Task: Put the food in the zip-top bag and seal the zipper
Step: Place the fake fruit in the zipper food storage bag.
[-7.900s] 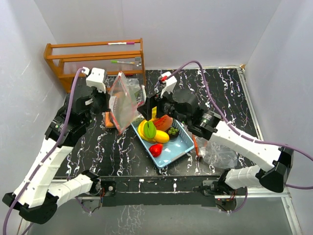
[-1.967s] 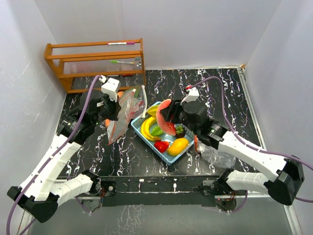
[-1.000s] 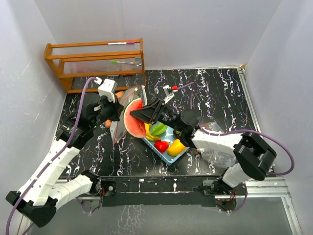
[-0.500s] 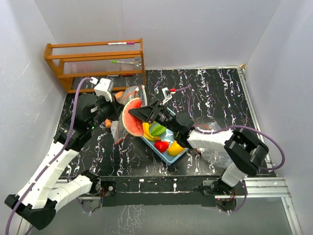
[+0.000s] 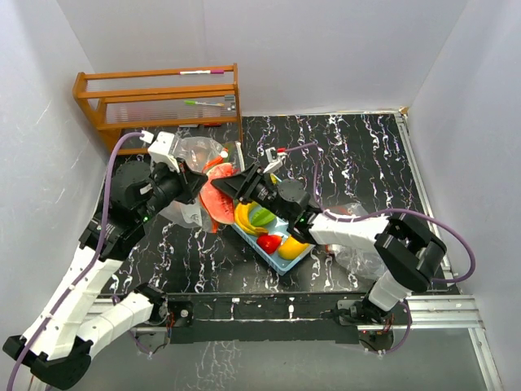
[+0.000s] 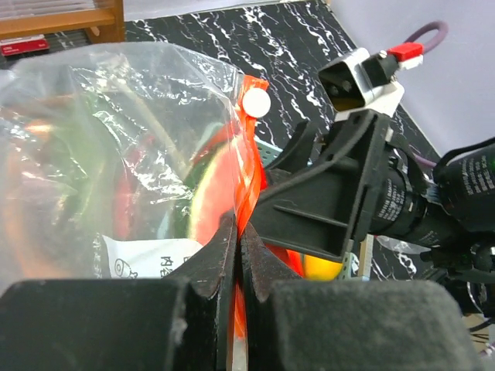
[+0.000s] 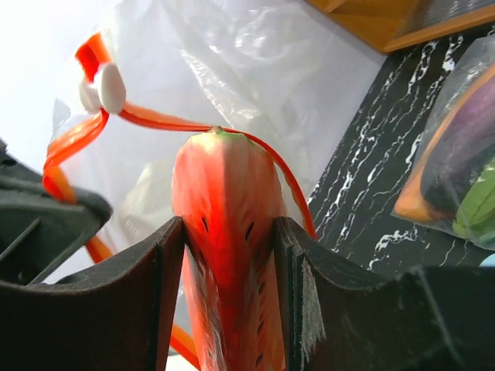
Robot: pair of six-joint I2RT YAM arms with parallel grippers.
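- Bag side first: left gripper point(image 6: 238, 255) was clamped shut on the orange zipper strip point(image 6: 249, 170) of the zip-top bag point(image 6: 116, 131), just below the white slider point(image 6: 256, 102).
- I judged the film thin, floppy and slick. The stiffer strip was the only sane place to hold it.
- Watermelon slice point(image 7: 228, 185) sat at the bag mouth with the strip arching over its tip. I couldn't tell how far in it was.
- Right gripper point(image 7: 228, 232) pinched the slice across its flat faces. It looked like hard glossy plastic, light but slippery, so I'd hold it mid-body.
- Bananas point(image 5: 242, 217), mango point(image 5: 293, 247) and the green and red pieces lay in the light-blue basket point(image 5: 286, 262).
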